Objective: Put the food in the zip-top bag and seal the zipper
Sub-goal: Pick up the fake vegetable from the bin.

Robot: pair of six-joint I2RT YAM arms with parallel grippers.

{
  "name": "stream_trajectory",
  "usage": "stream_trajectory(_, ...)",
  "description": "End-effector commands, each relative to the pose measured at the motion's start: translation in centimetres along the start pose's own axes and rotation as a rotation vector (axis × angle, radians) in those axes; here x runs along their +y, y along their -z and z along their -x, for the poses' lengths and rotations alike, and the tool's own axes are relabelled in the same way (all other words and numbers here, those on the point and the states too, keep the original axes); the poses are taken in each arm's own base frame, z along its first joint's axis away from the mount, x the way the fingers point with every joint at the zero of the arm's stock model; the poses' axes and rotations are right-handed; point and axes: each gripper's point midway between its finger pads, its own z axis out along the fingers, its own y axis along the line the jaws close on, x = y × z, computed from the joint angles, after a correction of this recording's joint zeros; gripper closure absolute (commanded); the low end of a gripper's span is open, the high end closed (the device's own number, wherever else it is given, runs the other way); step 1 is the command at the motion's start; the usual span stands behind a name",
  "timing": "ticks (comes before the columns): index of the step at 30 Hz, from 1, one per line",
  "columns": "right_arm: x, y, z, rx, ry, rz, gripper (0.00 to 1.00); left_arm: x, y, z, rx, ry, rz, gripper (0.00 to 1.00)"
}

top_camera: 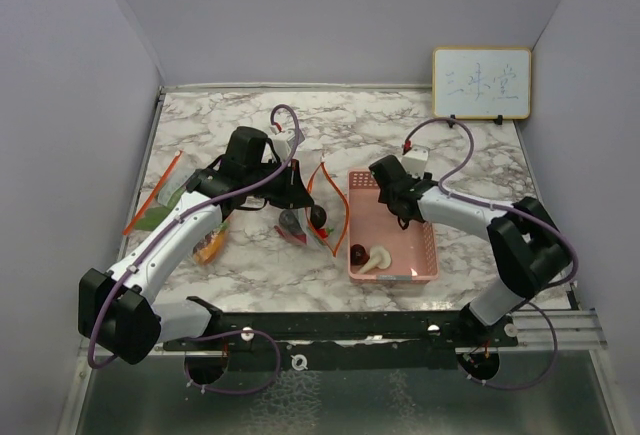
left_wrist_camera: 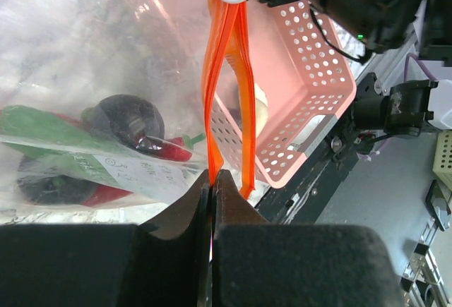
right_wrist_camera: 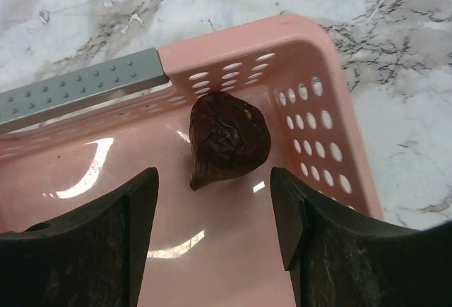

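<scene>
Loading is under way: the left claw [left_wrist_camera: 212, 180] pinches the orange zipper strip [left_wrist_camera: 220, 74] of the bag [left_wrist_camera: 85, 46], chilies [left_wrist_camera: 166, 150] and dark pieces [left_wrist_camera: 127, 120] lying inside, while the right claw [right_wrist_camera: 214, 197] hangs spread over a dark round piece [right_wrist_camera: 229, 139] in the pink basket [right_wrist_camera: 311, 56], so lowering, closing and lifting should follow.

The surface [top_camera: 400, 125] is smooth and marble-patterned with a slight sheen. The basket [right_wrist_camera: 311, 60] is glossy pink perforated plastic, with a matt grey dimpled bar [right_wrist_camera: 78, 92] on its rim; the dark piece [right_wrist_camera: 229, 137] in it looks wrinkled and dull. The zip-top bag [left_wrist_camera: 85, 39] is clear, crinkled plastic film, its zipper strip [left_wrist_camera: 224, 88] glossy translucent orange. The fingers [right_wrist_camera: 92, 243] of the right hand [right_wrist_camera: 214, 180] are matt black, faintly grainy.
</scene>
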Motion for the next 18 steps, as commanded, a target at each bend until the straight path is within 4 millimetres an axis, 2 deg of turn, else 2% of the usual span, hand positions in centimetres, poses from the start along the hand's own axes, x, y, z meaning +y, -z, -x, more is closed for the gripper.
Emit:
stream_trajectory(1,1.7,-2.1,0.0,0.007,0.009,0.030,0.35,-0.8,0.1,0.4,-0.017,-0.028,-0.048,1.00)
stream_trajectory(5,1.2,-3.6,-0.8,0.016,0.027,-0.022,0.37,-0.6,0.0,0.2,-0.009,-0.025,-0.046,1.00)
stream_trajectory(8,0.7,-4.0,-1.1,0.011,0.040,-0.048,0.43,-0.5,0.0,0.1,-0.005,-0.026,-0.039,1.00)
stream_trajectory(15,-0.2,-3.2,0.3,-0.044,0.067,-0.052,0.83,-0.2,-0.3,-0.2,0.003,-0.020,-0.033,1.00)
stream_trajectory(18,0.4,-1.4,1.1,-0.051,0.066,0.034,0.92,-0.1,-0.3,-0.1,0.003,-0.019,-0.031,1.00)
